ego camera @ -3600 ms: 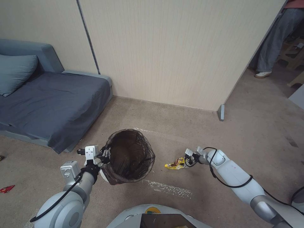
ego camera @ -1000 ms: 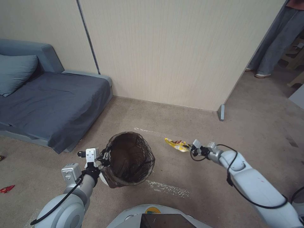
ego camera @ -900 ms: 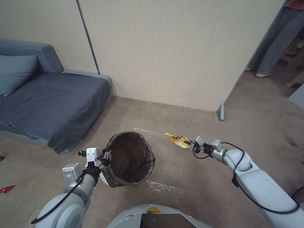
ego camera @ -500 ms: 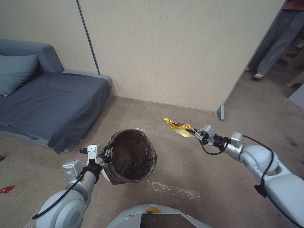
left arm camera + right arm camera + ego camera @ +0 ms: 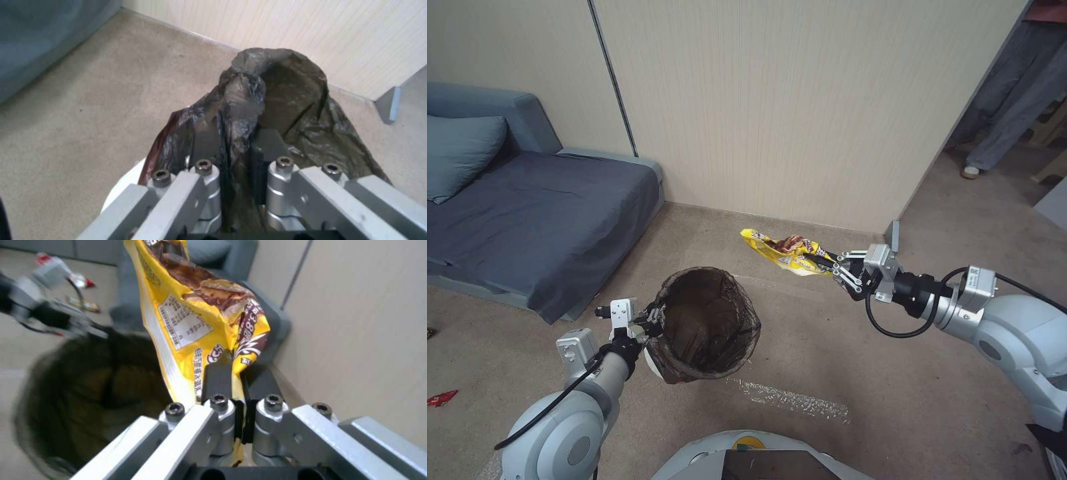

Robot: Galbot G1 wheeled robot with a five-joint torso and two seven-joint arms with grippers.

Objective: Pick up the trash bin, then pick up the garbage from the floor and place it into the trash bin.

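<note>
Yellow wrapper [image 5: 784, 250] held above the floor [image 5: 827, 360], beyond the trash bin [image 5: 707, 327] rim, pinched in closed right hand [image 5: 835, 267], left hand [image 5: 650, 325] clamped on bin's bag-lined rim, bin lifted, tilted.

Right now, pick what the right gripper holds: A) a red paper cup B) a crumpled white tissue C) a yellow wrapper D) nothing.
C: the right gripper is pinched shut on the yellow wrapper, held in the air beyond the trash bin.
</note>
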